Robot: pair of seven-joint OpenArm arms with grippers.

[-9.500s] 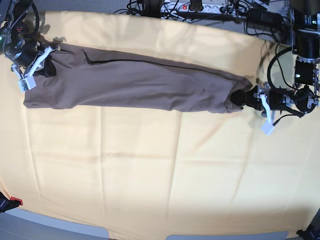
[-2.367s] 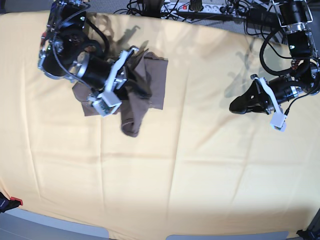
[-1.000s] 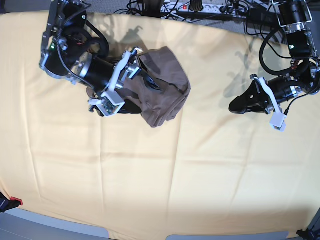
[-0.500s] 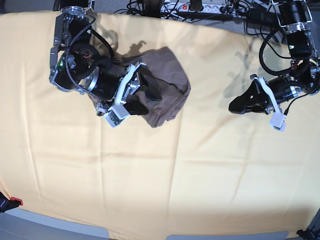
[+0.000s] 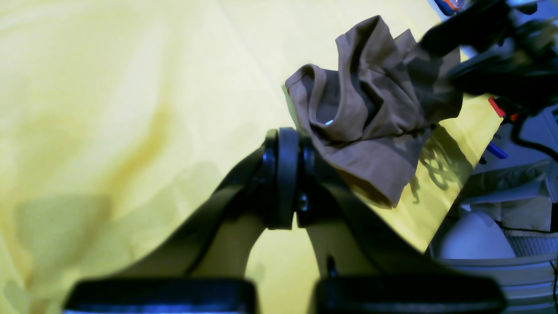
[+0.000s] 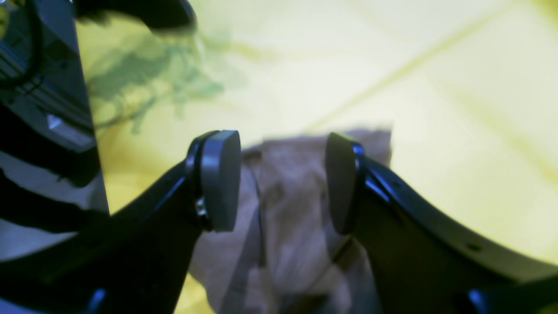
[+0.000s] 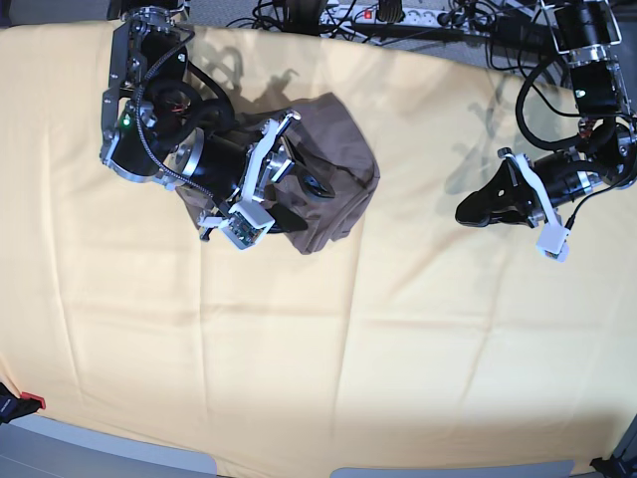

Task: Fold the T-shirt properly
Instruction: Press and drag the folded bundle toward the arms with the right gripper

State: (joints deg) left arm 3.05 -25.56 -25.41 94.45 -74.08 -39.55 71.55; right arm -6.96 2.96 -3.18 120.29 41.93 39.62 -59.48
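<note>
The pale yellow cloth (image 7: 328, 339) covers nearly the whole base view, creased in long faint lines and bare over its lower half. At about 12 o'clock, past its far edge, lies a tangle of dark cables (image 7: 398, 20).

The T-shirt (image 7: 338, 174) sits at roughly 10 o'clock in the base view, bunched into a rumpled taupe-brown heap on the cloth, not spread flat. In the left wrist view the T-shirt (image 5: 375, 113) shows at 1 o'clock as a crumpled mound with folds standing up and a small pale spot in 1 hollow, perhaps a tag.

The right arm (image 7: 159, 119) reaches in from 10 o'clock, its dark body partly over the near-left side of the heap. The right gripper (image 7: 291, 187) is above the T-shirt with its jaws parted; in the right wrist view the right gripper (image 6: 283, 183) has its 2 pads clearly apart, blurred brown fabric (image 6: 287, 218) showing between and beyond them. Nothing is pinched between the pads; whether they touch the fabric cannot be told.

The left gripper (image 7: 473, 209) hangs at 3 o'clock in the base view, well apart from the T-shirt, over bare cloth. Its jaws are clenched together on nothing, as the left wrist view shows at the left gripper (image 5: 285, 148).
</note>
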